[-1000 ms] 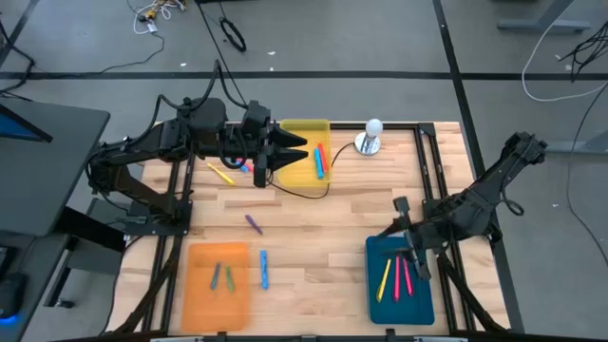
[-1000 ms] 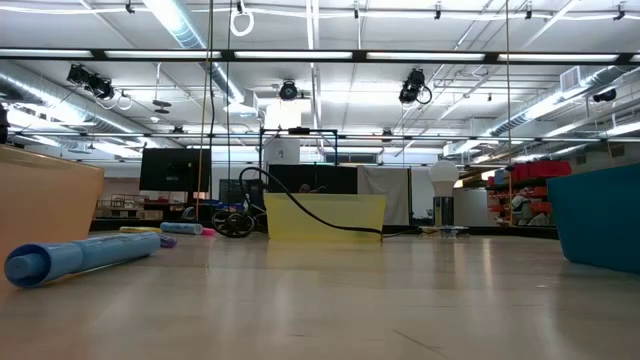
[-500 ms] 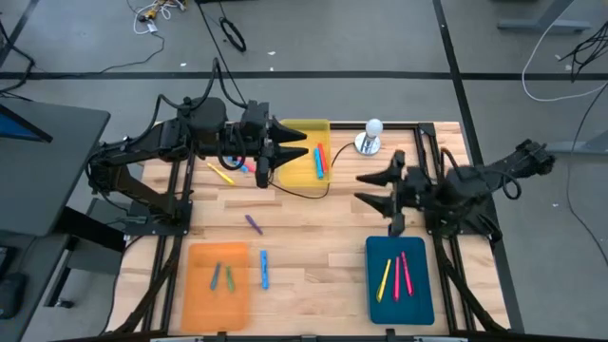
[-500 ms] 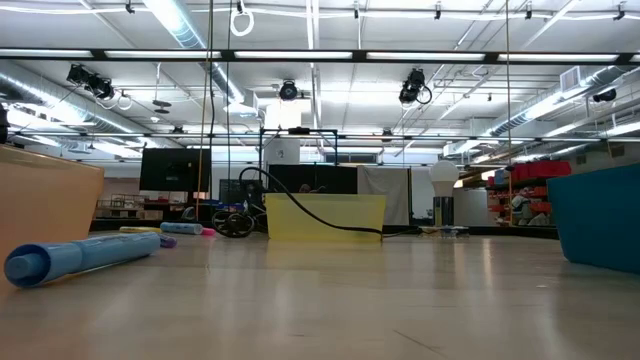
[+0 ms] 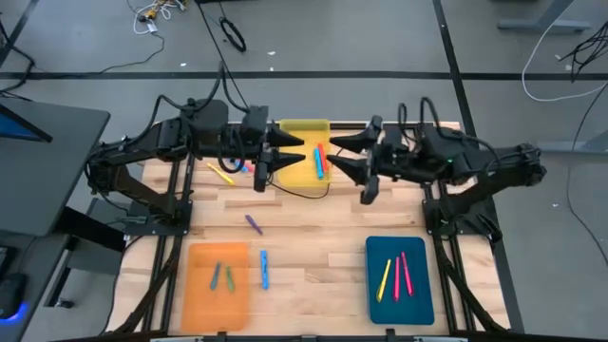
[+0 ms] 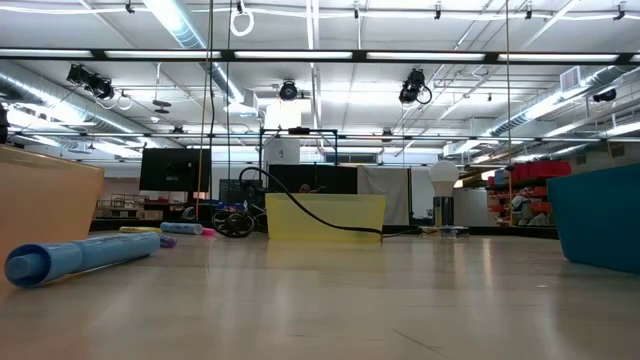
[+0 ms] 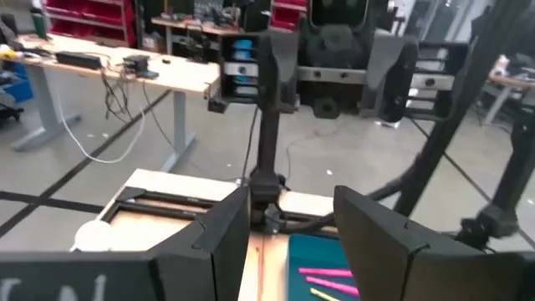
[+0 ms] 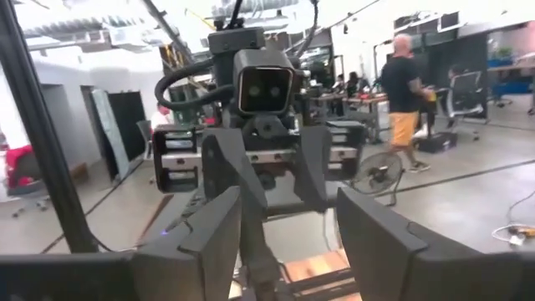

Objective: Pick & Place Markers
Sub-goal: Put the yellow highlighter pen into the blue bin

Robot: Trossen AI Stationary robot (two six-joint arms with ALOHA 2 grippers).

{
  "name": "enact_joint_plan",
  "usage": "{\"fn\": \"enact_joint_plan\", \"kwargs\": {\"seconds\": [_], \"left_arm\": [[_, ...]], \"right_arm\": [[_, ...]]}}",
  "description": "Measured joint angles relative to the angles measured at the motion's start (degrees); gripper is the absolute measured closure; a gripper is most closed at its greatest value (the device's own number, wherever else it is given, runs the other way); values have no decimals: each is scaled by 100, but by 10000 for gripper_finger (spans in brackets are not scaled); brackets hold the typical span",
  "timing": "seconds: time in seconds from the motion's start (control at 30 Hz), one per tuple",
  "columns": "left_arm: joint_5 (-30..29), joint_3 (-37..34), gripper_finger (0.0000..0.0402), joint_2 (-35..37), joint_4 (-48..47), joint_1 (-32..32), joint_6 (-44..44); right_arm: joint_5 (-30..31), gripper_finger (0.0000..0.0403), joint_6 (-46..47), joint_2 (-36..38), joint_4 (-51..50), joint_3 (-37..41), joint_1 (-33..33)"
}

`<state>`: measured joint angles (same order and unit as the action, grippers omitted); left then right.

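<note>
1. Roughly: short thin plastic markers look light, stiff, smooth and prone to roll; pinch mid-barrel, across the width.
2. Loose on the wood table: purple marker, blue marker, yellow marker. Others lie in the yellow tray, orange tray, teal tray.
3. Left gripper and right gripper hover by the yellow tray, jaws spread, both empty.
4. No readable writing or brand.

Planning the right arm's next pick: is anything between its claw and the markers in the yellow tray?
Nothing visible. The right claw, open and empty, hangs just beside the yellow tray, whose markers lie uncovered. The left claw hangs over the tray's opposite side, close enough to crowd a reach.
</note>
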<state>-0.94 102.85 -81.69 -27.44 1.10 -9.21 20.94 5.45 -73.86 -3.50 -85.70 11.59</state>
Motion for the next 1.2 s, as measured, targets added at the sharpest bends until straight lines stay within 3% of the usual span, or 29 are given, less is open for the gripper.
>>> {"fn": "enact_joint_plan", "kwargs": {"seconds": [0.3,0.8,1.0,1.2], "left_arm": [[117,1,223,2,-37,0,-78],[132,0,223,4,-369,0,-31],[-194,2,223,155,-1332,162,387],[-702,0,223,201,-2534,689,-198]], "right_arm": [[-403,204,299,-533,-141,-462,-183],[-409,204,310,-595,-272,-462,-181],[-409,204,265,-573,-268,-462,-181],[-408,204,129,-564,-272,-464,-181]]}}
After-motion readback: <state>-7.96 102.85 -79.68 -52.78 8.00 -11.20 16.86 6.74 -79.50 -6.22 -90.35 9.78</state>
